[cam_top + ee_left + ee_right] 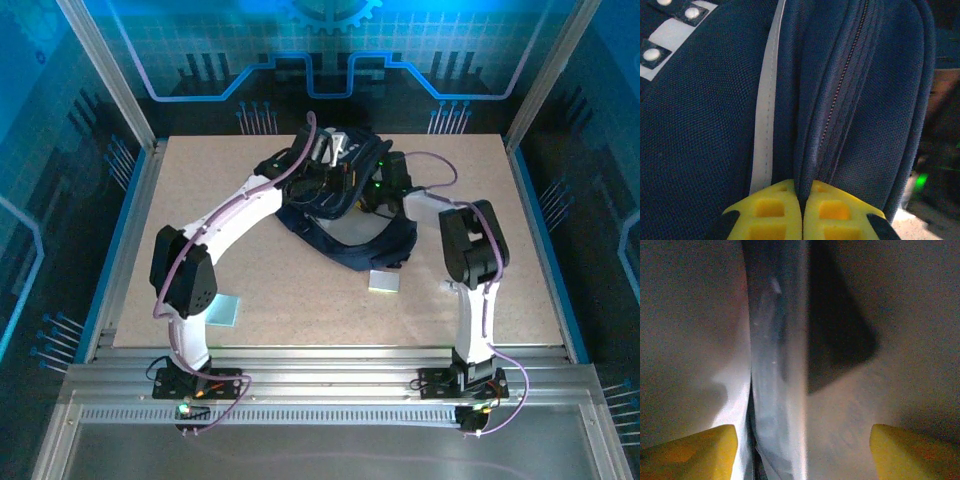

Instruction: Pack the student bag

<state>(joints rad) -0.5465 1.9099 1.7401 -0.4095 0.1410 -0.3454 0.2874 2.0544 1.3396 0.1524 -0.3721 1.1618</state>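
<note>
student bag (pixel 705 150), matt woven cloth (coarse)

Text: none is read.
Bag (pixel 705 130): no brand or label is made out on the fabric.
Back wall (pixel 200 40): a gear emblem (pixel 335 12) is printed at the top; no lettering is read with it.
</note>
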